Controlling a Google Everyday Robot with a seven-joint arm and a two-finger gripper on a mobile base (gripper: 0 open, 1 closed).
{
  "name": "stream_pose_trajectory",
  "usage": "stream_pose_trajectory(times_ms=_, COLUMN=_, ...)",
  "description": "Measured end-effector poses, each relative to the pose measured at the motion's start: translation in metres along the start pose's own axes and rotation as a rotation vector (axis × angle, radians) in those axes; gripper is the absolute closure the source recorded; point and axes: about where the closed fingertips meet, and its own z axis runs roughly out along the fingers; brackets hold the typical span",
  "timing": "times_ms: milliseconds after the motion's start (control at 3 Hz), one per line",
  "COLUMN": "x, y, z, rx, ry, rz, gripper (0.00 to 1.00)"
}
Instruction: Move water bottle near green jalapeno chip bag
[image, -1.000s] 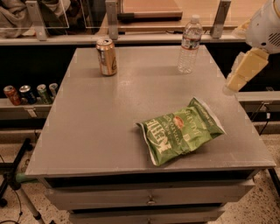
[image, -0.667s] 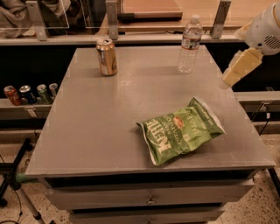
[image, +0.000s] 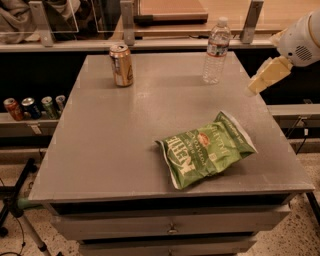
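The water bottle (image: 216, 50), clear with a white cap and a label band, stands upright at the far right of the grey table (image: 110, 145). The green jalapeno chip bag (image: 205, 148) lies flat at the front right of the table. My gripper (image: 266, 76), pale yellow below a white arm housing, hangs at the right edge of the view, right of the bottle and apart from it, above the table's right edge. It holds nothing that I can see.
A gold drink can (image: 121, 65) stands at the table's far left. Several cans (image: 32, 107) line a low shelf to the left. A railing with metal posts (image: 127, 22) runs behind the table. Drawers (image: 172, 225) sit under the front edge.
My gripper has moved down and toward the far side, closing in on the bottle from the right. The bottle, can and bag have not moved.
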Motion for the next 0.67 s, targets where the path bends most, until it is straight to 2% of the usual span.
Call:
stream_pose_trajectory(times_ms=333, x=-0.005, y=-0.003, z=0.005, rx=0.006, ry=-0.045, rz=0.01, gripper=0.0)
stream_pose_trajectory(times_ms=667, x=-0.018, y=-0.015, z=0.017, rx=0.016, ry=-0.136, rz=0.028, gripper=0.0)
